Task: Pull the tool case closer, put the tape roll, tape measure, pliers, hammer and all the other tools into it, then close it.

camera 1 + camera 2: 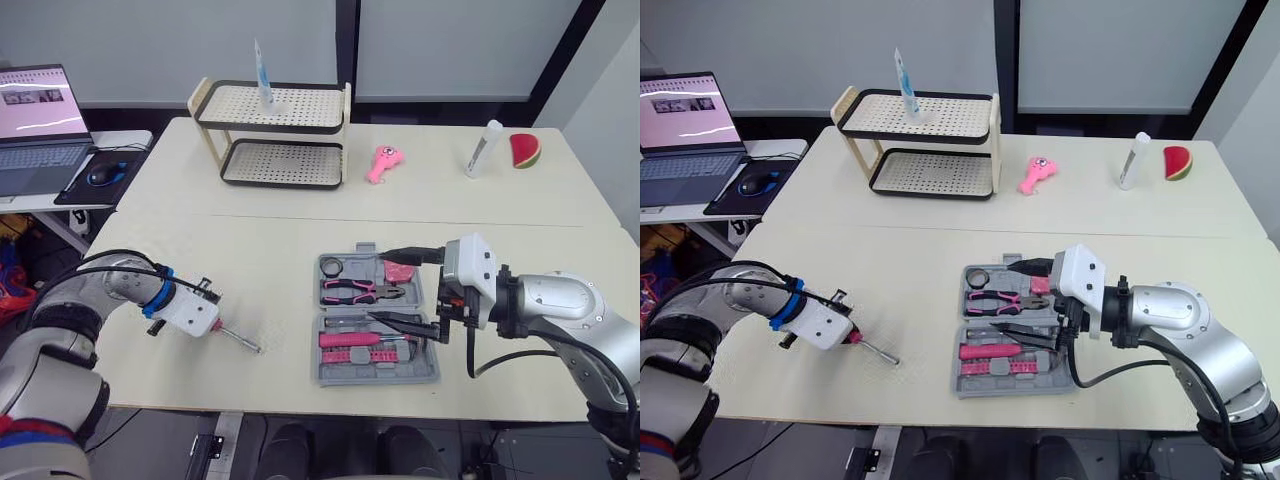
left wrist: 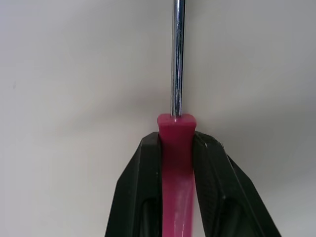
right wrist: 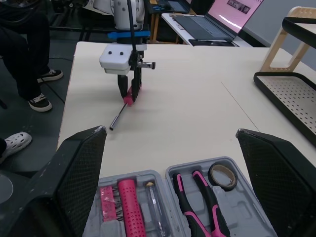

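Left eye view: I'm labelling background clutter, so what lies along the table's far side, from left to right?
two-tier rack → pink toy → white tube → watermelon slice

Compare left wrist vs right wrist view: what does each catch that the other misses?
Left wrist: close detail where the screwdriver handle meets its steel shaft. Right wrist: the open tool case with pliers and tape roll inside, a laptop, the rack, a person's shoes. Both: the left gripper shut on the screwdriver, plus the table.
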Controlling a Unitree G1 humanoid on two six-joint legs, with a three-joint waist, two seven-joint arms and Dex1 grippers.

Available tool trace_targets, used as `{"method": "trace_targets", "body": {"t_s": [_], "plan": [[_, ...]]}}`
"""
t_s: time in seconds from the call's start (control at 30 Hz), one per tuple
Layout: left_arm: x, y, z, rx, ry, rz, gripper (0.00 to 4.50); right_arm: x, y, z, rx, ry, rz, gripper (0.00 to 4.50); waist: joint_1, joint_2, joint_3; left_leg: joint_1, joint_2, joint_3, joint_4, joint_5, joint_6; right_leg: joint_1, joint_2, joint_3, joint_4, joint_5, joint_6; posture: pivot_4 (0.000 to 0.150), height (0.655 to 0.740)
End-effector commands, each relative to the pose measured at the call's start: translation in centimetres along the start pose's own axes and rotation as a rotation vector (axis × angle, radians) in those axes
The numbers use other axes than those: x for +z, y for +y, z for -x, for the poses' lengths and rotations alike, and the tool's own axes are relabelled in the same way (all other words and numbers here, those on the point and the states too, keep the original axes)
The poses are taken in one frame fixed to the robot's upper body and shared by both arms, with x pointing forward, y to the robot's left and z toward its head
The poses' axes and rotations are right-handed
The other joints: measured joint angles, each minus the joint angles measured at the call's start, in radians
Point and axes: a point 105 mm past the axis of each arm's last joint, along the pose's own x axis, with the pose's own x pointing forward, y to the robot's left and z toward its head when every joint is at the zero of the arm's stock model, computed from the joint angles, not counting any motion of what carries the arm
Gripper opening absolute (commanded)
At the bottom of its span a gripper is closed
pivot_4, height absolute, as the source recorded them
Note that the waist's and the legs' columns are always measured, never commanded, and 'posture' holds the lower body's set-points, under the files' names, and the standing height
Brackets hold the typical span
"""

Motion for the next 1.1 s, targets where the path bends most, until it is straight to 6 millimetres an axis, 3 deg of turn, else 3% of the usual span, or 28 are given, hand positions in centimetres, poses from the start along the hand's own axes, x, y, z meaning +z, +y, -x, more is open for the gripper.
{"method": "trace_targets", "body": {"t_s": [0.03,0.2,0.33,0.57,0.7,0.87,1.1], "plan": [[1.4,1.4,3.5,0.109,-0.048,0.12,0.54,1.0,0.4,0.2,-0.004,-0.018,0.036,4.5,-0.005,0.0,0.0,0.0,0.0,0.0,0.0,0.0,0.0,0.0,0.0,0.0,0.0,0.0,0.0,0.15,0.74],[3.0,0.5,4.8,0.128,-0.045,0.245,0.54,0.4,0.5,0.1,-0.002,0.013,0.038,4.5,-0.009,0.0,0.0,0.001,0.0,-0.001,0.0,0.0,0.0,0.001,0.0,0.001,0.0,0.0,0.0,0.15,0.74],[5.0,0.5,4.7,0.199,-0.085,0.461,0.54,0.4,0.8,0.0,0.007,0.011,0.031,4.5,-0.009,0.0,0.0,0.0,0.0,-0.001,0.0,0.0,0.001,0.001,0.001,0.001,0.0,0.0,0.0,0.15,0.74],[7.2,-2.3,1.4,0.239,-0.119,0.854,0.54,0.1,1.2,-0.2,0.018,0.019,0.028,4.5,-0.009,0.0,0.0,0.0,0.0,-0.001,-0.001,-0.003,0.004,0.001,0.001,0.003,-0.001,0.0,0.0,0.15,0.74],[7.3,-1.7,-0.6,0.354,-0.166,1.073,0.54,0.0,1.3,-0.4,0.028,0.022,0.029,4.5,0.008,0.0,0.0,0.0,0.0,-0.001,0.0,-0.003,0.005,0.002,0.001,0.003,-0.001,0.0,0.0,0.15,0.74],[7.4,-1.3,-3.0,0.423,-0.182,1.178,0.54,-0.1,1.4,-0.5,0.038,0.026,0.032,4.5,0.014,0.0,0.0,0.0,-0.001,-0.001,0.001,-0.003,0.004,0.003,0.0,0.004,-0.002,0.0,0.0,0.15,0.74],[7.0,0.6,-4.3,0.487,-0.187,1.21,0.54,-0.2,1.3,-0.4,0.037,0.035,0.035,4.5,0.019,0.0,-0.001,0.0,-0.001,-0.001,0.001,-0.002,0.004,0.004,0.0,0.003,-0.003,0.0,0.0,0.15,0.74]]}}
